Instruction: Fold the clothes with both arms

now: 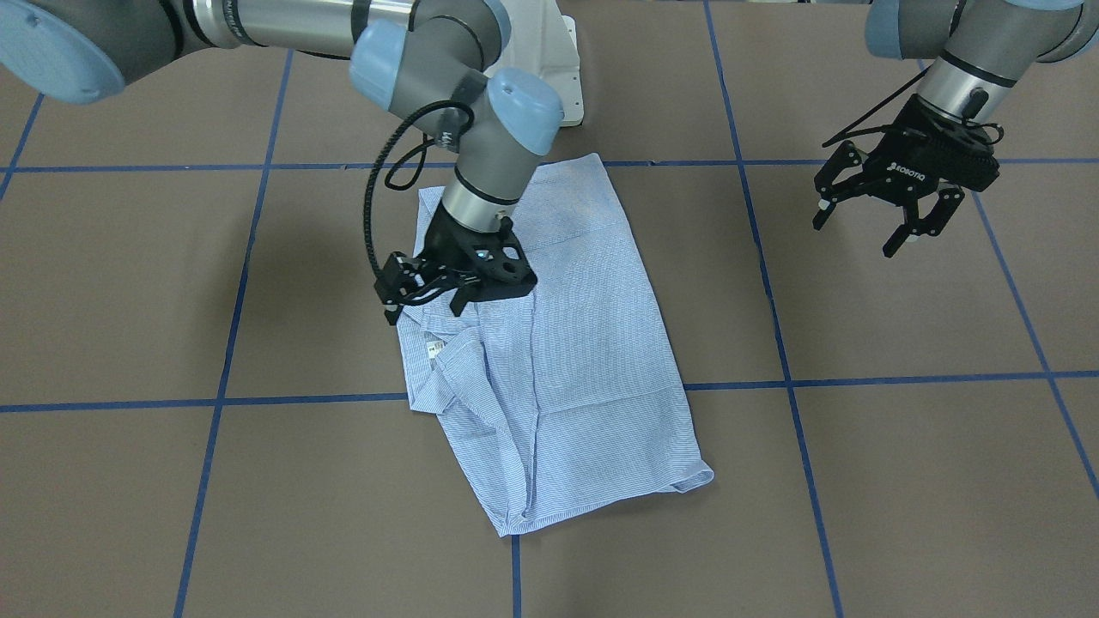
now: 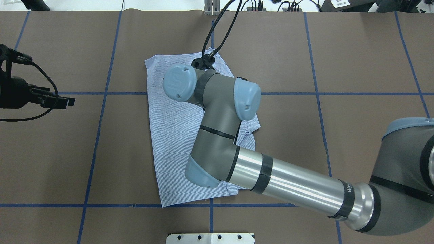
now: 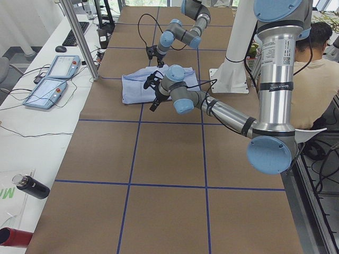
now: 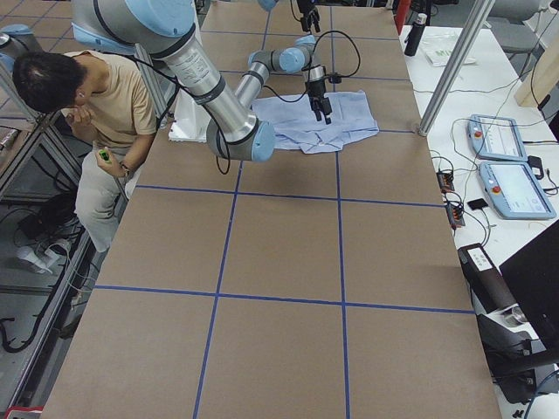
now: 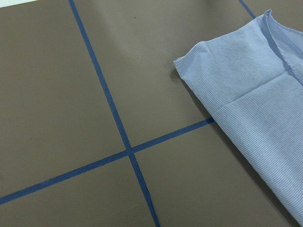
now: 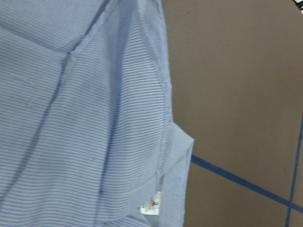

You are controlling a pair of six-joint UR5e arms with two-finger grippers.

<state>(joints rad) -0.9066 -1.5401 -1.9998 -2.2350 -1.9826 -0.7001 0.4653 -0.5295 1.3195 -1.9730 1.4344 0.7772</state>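
Front on, shows the folded shirt (image 1: 584, 343) flat on the counter (image 1: 901, 481), the right claw (image 1: 425, 313) parted, low at its collar edge, the left claw (image 1: 854, 239) spread wide, well aside. From overhead, hides the right claw beneath the right arm (image 2: 217, 135) and crops the left claw at the frame edge.

A brown worktop (image 5: 57, 85) fills the view, crossed by two blue tape lines (image 5: 129, 151) that meet below the centre. At the right a light blue-and-white finely striped shirt (image 5: 246, 90) lies flat, its folded edge covering one line's end. A seamed edge runs near the top right corner.
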